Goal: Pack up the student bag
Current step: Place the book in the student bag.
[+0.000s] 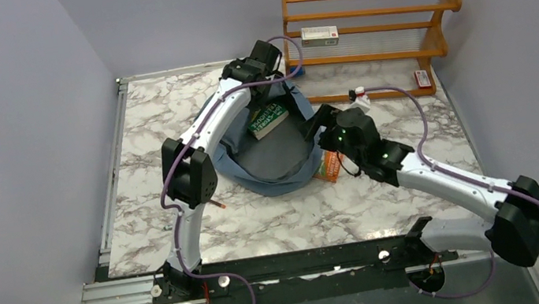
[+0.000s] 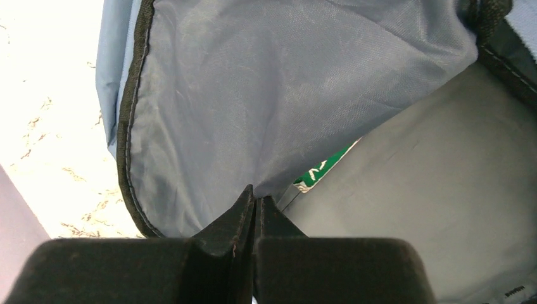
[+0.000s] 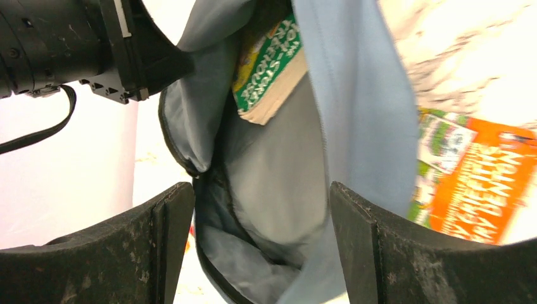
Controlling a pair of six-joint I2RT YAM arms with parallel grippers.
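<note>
The dusty-blue student bag (image 1: 278, 165) lies open in the middle of the table. A green paperback (image 1: 268, 120) lies inside its mouth. My left gripper (image 1: 274, 92) is at the bag's far rim, shut on the bag's flap (image 2: 253, 126) and holding it up; the green book's corner (image 2: 320, 170) shows under the flap. My right gripper (image 1: 318, 123) is open and empty over the bag's right edge; its view looks into the bag (image 3: 278, 183), with the green book (image 3: 269, 63) inside. An orange paperback (image 1: 329, 166) lies on the table against the bag's right side, and also shows in the right wrist view (image 3: 481, 183).
A wooden rack (image 1: 371, 22) stands at the back right with a white box (image 1: 319, 34) on it. A small red item (image 1: 422, 79) lies near its foot. A small orange thing (image 1: 218, 204) lies by the left arm.
</note>
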